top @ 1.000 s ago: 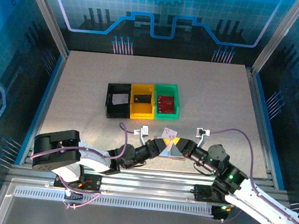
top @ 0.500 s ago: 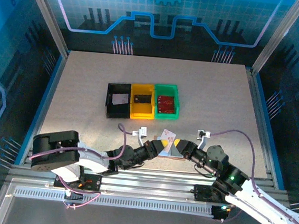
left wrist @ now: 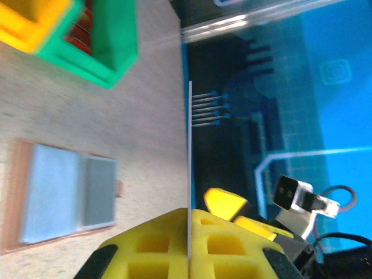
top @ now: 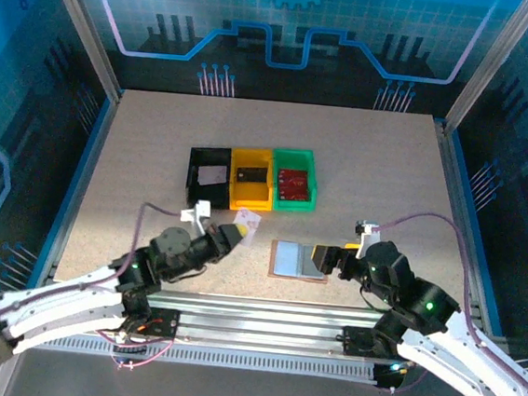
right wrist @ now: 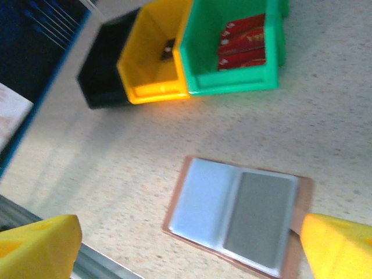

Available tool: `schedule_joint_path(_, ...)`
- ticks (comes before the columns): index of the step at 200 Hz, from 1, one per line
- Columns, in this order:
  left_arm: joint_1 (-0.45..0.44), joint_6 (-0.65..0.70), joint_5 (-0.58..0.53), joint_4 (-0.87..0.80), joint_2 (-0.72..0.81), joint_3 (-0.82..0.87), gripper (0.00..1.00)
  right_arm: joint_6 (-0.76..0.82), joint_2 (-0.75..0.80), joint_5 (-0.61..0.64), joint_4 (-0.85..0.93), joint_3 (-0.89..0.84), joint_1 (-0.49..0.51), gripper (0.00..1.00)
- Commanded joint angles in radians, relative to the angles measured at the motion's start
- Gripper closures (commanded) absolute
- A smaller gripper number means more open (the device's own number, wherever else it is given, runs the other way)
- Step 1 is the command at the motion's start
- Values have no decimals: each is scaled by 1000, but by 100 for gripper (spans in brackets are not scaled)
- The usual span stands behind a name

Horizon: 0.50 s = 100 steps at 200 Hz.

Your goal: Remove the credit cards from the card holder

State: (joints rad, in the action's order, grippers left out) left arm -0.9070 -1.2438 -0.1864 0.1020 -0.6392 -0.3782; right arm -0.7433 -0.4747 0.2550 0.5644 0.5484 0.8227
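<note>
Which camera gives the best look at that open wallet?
The right wrist view: the card holder lies open, large and central. The top view shows it small; the left wrist view shows it blurred at the left edge.

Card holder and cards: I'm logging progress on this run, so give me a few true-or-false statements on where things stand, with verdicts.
1. The card holder lies open on the table. True.
2. The left gripper is empty. False: it is shut on a card.
3. The right gripper is open. True.
4. The green tray holds a white card. False: a red card lies in it.
</note>
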Motion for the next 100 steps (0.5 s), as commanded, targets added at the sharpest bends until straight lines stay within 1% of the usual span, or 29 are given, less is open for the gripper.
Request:
schedule_joint_path(1,121,144,187,-520,76,-129,100,142,-19,21,138,73,-22,0)
schedule_joint_path(14,211,237,259,-679,64,-212,100,168,-29,13,173,106,-31,0)
schedule_joint_path(21,261,279,304,-733,49,-248,100,175,-35,9,192,125,-35,0)
schedule_joint_path(36,375,367,419,-801,-6,-304,100,187,-52,-7,231,170,-38,0)
schedule_joint_path(58,513,491,553,-849,-118,-373,100,225,-89,-23,312,263,-39,0)
schedule_joint_path(69,569,555,588,-876,-182,-418,100,258,-112,-23,363,320,-40,0)
schedule_joint_path(90,645,644,592,-906,-276,-493,100,343,-153,-1,450,431,-42,0)
schedule_joint_path(100,676,678,595,-911,-320,-529,100,332,-160,39,481,463,-44,0)
